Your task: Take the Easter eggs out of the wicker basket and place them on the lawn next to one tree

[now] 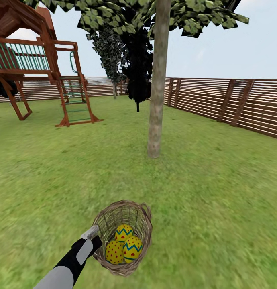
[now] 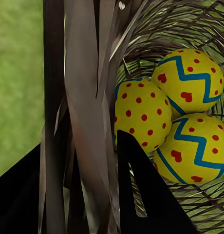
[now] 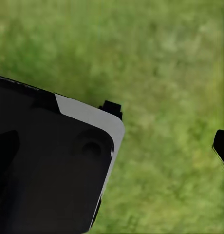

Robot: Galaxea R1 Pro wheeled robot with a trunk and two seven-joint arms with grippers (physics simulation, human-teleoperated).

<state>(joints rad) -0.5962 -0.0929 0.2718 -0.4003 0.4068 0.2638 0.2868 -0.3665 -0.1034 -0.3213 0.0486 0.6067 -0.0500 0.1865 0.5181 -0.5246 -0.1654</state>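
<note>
You clamped your left gripper on the wicker basket rim, apparently to carry its three Easter eggs treeward.

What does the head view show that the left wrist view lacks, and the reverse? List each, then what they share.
Head view alone: the tree with its grey-beige trunk standing beyond the wicker basket, the brown slat fence, the wooden play set, and the left arm reaching to the basket's rim.

Left wrist view alone: the close weave of the basket wall right against the left gripper, with a dark finger inside the basket.

Both: the three Easter eggs in the basket, and the lawn.
</note>
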